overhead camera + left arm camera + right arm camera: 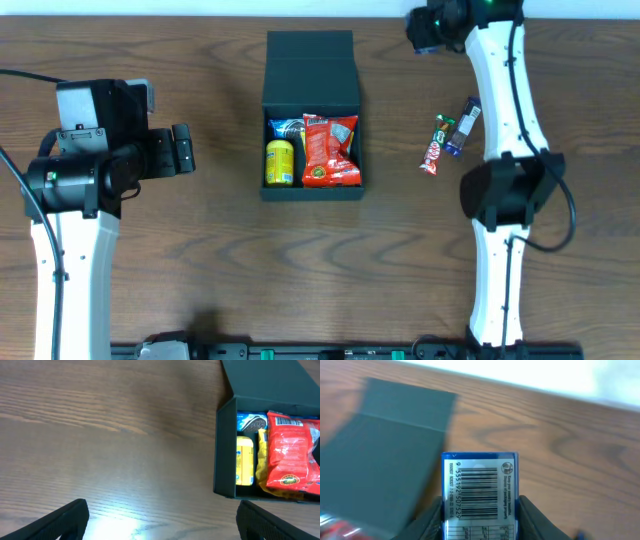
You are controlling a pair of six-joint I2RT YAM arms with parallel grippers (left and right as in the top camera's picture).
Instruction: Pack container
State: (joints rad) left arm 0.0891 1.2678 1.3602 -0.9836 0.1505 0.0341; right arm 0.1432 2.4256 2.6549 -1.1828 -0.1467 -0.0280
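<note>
Container (311, 120): 1, black, at table (220, 260) centre toward 12 o'clock. Its lid flap is open and lies flat on the 12 o'clock side.

Contents: 3 packets and 1 canister.
- 1 red packet (330, 150) on the 3 o'clock side
- 1 yellow packet (279, 162) at 9 o'clock of the red one, touching it
- 1 blue packet (287, 128) at 12 o'clock of the yellow one, partly under the red one
- 1 yellow canister on the 9 o'clock side

Loose on the table: 2 bars, well apart from the container at its 3 o'clock. These are a red-and-green bar (436, 145) and a blue bar (463, 127), just beside each other.

Left gripper (183, 148): at 9 o'clock of the container, apart from it. Wrist view shows the fingers (65, 520) spread wide with nothing between them.

Right gripper (428, 30): at about 1 o'clock of the container. Fingers (532, 517) are closed on 1 blue-edged barcode packet (480, 492), barcode facing the wrist camera.
</note>
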